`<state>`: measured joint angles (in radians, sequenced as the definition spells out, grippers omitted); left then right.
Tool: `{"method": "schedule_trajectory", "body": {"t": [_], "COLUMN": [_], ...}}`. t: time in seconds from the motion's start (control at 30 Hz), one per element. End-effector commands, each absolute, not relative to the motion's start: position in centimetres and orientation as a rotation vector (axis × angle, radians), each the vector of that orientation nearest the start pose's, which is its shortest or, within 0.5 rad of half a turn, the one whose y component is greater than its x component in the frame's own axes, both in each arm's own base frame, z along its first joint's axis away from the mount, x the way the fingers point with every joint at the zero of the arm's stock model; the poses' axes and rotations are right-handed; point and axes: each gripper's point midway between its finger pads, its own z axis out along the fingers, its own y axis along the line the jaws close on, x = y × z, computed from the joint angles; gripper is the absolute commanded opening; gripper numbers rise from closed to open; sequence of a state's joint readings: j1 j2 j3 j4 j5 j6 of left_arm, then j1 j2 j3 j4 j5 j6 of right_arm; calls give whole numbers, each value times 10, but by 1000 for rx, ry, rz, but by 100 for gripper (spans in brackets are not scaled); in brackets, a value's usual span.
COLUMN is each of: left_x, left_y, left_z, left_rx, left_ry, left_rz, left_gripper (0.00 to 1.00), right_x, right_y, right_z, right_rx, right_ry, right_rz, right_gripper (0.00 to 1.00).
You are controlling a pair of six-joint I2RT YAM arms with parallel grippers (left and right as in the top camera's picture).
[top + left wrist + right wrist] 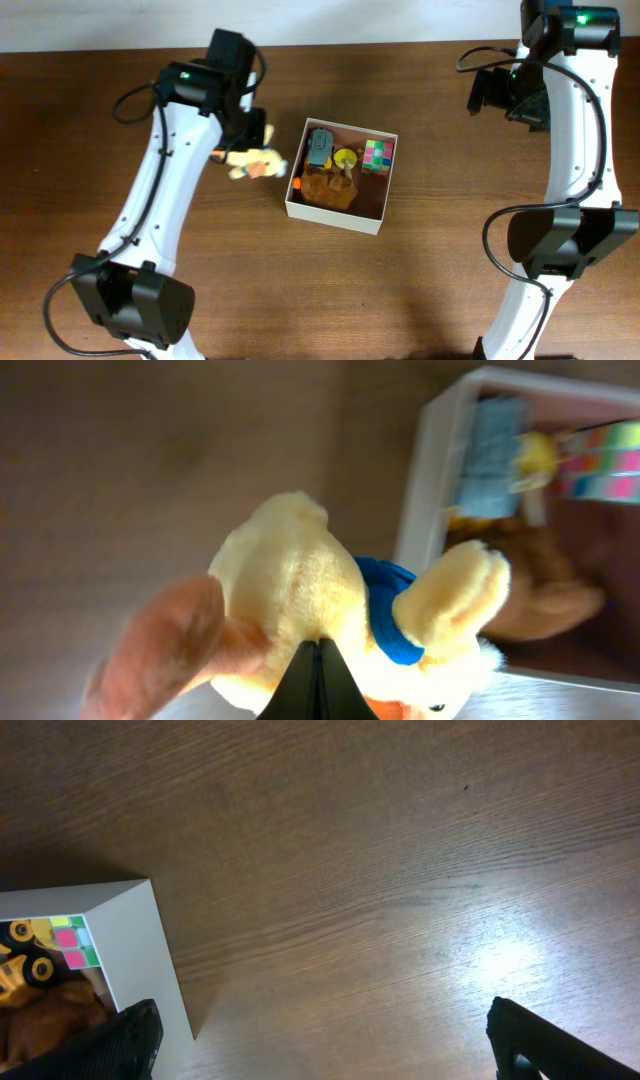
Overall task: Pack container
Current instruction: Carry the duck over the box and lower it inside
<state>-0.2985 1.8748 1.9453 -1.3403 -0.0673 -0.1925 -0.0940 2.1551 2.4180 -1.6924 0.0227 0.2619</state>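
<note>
I am gripping the yellow plush toy with the left end effector, its jaws pinched tight on a fold of fur, so I am judging the grasp thin and planning a slow, level carry. The container is sitting on the surface at 3 o'clock from the toy, just beside it. I am reckoning the toy needs lifting clear of the white wall before crossing, then lowering toward the container's 4 o'clock corner, where bare floor is showing. The brown plush, grey car, yellow wheeled toy and coloured cube are filling the 7 to 2 o'clock part. Farther off, at 2 o'clock, the right end effector is hanging wide open, holding nothing. I am finding no brand, label or readable writing anywhere
</note>
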Motion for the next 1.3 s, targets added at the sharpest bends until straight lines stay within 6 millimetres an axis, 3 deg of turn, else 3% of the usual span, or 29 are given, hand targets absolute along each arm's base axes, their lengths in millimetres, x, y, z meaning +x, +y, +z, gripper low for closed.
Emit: {"method": "schedule_trajectory", "body": {"t": [0.0,0.2,0.33,0.4,0.5,0.63,0.83,1.27], "left_x": [399,403,390,384,377,363,357,360], "left_y": [-157,-214,-263,-276,-290,-315,-328,-330], "left_z": [223,229,230,227,217,190,146,93], "left_rx": [227,471,835,947,1084,1224,1311,1348], "left_ry": [2755,2625,2498,2458,2422,2434,2502,2601], "left_rz": [-107,-163,-258,-263,-270,-375,-401,-377], "left_gripper": [2,2,2,2,2,2,2,2], "right_x": [418,418,418,418,418,418,418,418], "right_y": [-47,-47,-47,-47,-47,-47,-47,-47], "right_z": [222,222,222,222,222,222,222,222], "right_rx": [550,550,550,550,550,550,550,550], "right_ry": [2919,2919,2919,2919,2919,2919,2919,2919], "right_rz": [-31,-31,-31,-31,-31,-31,-31,-30], "right_gripper": [99,99,98,99,99,99,99,99]}}
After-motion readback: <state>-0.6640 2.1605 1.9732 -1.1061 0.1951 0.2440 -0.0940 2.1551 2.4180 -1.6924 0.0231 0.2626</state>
